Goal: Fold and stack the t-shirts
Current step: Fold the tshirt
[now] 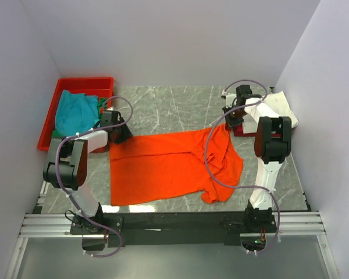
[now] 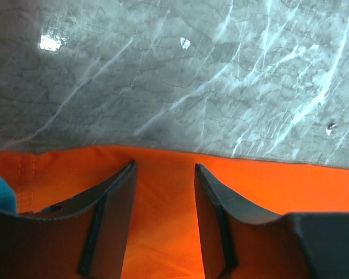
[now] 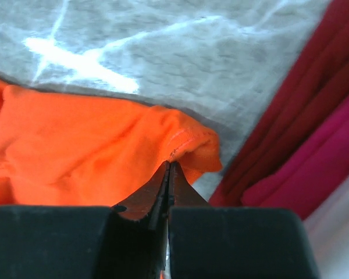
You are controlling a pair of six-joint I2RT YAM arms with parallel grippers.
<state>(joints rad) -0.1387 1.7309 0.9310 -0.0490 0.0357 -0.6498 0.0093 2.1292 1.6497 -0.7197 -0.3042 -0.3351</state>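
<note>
1. A red tray (image 1: 84, 81) at the bench's (image 1: 180, 104) far-left corner holds a teal t-shirt (image 1: 74, 113).
2. The left gripper (image 2: 164, 170) sits at the far-left corner of the orange t-shirt (image 1: 163, 168), fingers apart, cloth showing between them.
3. The orange t-shirt lies spread across the bench's middle, its right side rumpled.
4. The right gripper (image 3: 168, 165), fingers closed, pinches the orange t-shirt's far-right edge.
5. A magenta-red t-shirt (image 3: 314, 168) and a white t-shirt (image 1: 279, 104) lie at the bench's right edge.

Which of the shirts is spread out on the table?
The orange t-shirt; the teal one is bunched in the red tray, the white one sits far right.
</note>
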